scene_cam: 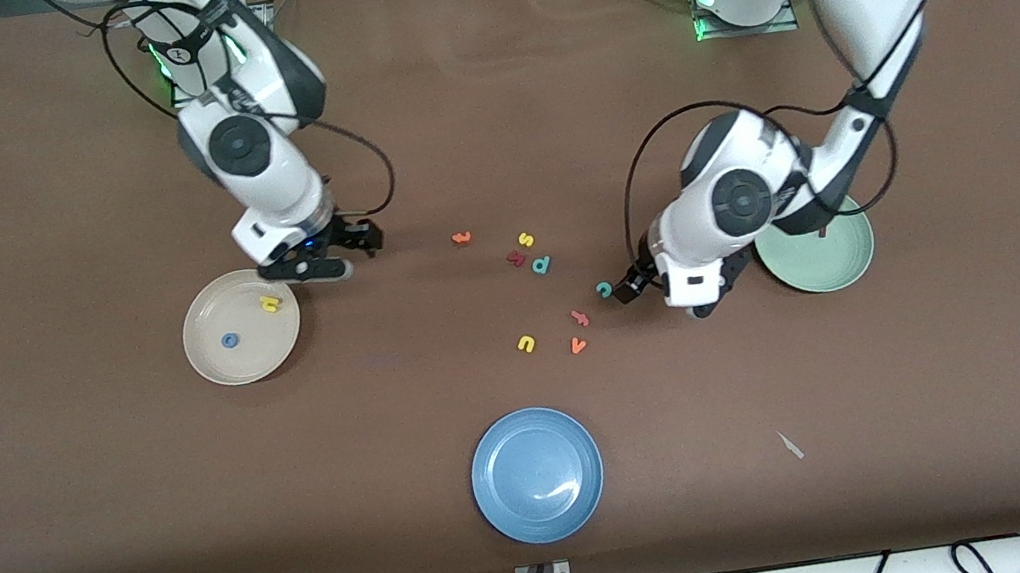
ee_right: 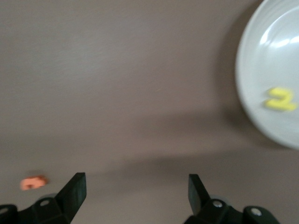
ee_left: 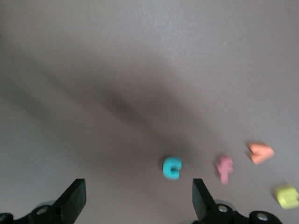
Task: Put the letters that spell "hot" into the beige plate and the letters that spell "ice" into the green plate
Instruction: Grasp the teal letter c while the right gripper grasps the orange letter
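Note:
The beige plate (scene_cam: pixel 211 316) lies toward the right arm's end of the table and holds the yellow h (scene_cam: pixel 271 304) and the blue o (scene_cam: pixel 229 341). My right gripper (scene_cam: pixel 359 240) hovers open and empty beside that plate, whose rim (ee_right: pixel 254 93) and yellow h (ee_right: pixel 281 100) show in its wrist view. An orange e (scene_cam: pixel 461 237) lies mid-table. My left gripper (scene_cam: pixel 624 291) is open, low over the table next to the teal c (scene_cam: pixel 605 289), which lies just ahead of its jaws (ee_left: pixel 172 167). The green plate (scene_cam: pixel 830 264) is partly hidden under the left arm. The pink f (scene_cam: pixel 581 318) lies near the c.
Loose letters lie mid-table: a yellow s (scene_cam: pixel 525 240), a dark red letter (scene_cam: pixel 517 258), a teal p (scene_cam: pixel 542 265), a yellow u (scene_cam: pixel 526 344) and an orange v (scene_cam: pixel 577 345). A blue plate (scene_cam: pixel 538 474) sits nearest the front camera.

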You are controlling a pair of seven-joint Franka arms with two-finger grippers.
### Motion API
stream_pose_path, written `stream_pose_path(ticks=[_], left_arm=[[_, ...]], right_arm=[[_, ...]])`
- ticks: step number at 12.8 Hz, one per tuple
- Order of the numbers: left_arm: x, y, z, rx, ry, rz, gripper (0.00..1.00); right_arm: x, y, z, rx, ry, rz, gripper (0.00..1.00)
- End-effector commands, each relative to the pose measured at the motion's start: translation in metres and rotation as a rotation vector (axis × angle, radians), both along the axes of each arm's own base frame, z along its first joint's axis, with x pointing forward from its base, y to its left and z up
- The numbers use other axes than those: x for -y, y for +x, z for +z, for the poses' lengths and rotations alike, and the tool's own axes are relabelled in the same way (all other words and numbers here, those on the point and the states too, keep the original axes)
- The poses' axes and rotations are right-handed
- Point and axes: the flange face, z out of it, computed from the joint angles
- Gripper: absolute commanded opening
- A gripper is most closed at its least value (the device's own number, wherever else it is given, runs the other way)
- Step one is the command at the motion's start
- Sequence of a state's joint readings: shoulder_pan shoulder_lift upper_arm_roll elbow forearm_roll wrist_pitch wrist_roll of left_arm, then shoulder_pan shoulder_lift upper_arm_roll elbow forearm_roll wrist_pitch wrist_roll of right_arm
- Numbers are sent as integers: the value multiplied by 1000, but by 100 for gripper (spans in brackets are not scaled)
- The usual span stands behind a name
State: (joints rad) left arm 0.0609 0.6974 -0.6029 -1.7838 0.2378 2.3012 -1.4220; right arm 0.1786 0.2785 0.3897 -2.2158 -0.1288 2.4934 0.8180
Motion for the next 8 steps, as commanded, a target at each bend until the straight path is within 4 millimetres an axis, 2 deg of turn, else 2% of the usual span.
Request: stream_pose_path(ticks=[1, 4, 5, 8], left_arm=[[22, -4, -22, 45, 44, 58, 100], [41, -17, -32, 31, 48, 67, 95], [39, -16, -39, 28, 54, 76, 91], [39, -14, -44, 55, 52, 67, 74]], right_arm=[[-39, -4, -8, 9, 50, -121, 97], [-80, -25, -18, 10, 85, -199, 97], [-93, -30, -20, 8, 85, -207, 96], [-120, -34, -36, 31, 62, -250, 96]])
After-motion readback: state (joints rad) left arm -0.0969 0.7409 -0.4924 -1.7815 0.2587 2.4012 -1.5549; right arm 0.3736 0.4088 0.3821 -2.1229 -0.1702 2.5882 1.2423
